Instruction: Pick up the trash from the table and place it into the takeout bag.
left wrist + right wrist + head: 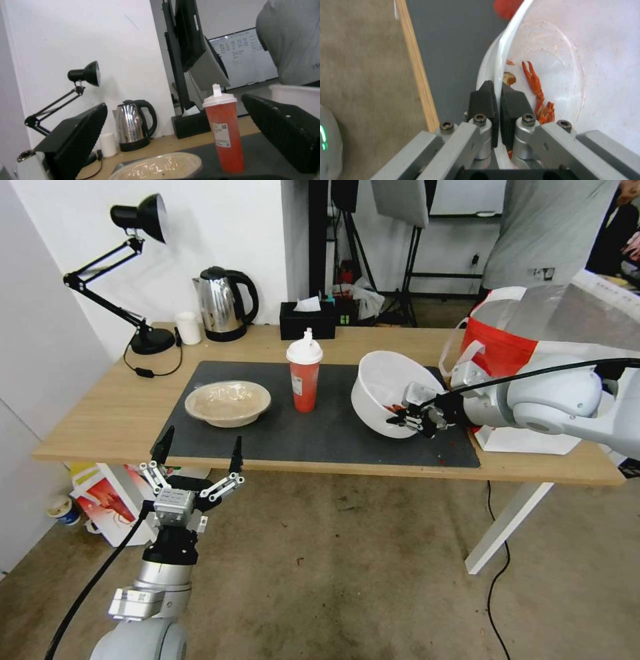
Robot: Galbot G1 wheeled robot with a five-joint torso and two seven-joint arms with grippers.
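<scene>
Now lifting: right gripper [408, 419] pinches the tilted white bowl's [381, 388] rim over the mat [267, 437], beside the takeout bag [503, 343]. Left gripper [198, 455] waits, spread wide. Next: carry over bag, shells kept inside.

We see the left gripper [180, 140] with its two black ribbed fingers [78, 136] spread wide, one at lower left of the frame, the other at right, nothing between them. Red cup with white lid [224, 136] stands upright on the dark grey mat [260, 155], right of centre, between the fingers but farther off. Shallow beige bowl [160, 167] sits at bottom centre, partly cut by the frame edge. Steel kettle [133, 126] at centre left on the light-wood table [160, 146], small white cup [108, 145] just beside it. Black desk lamp [71, 87] at left against the white wall. Black box [191, 123] behind the cup. White bowl rim [293, 96] at right edge, above the right finger.
</scene>
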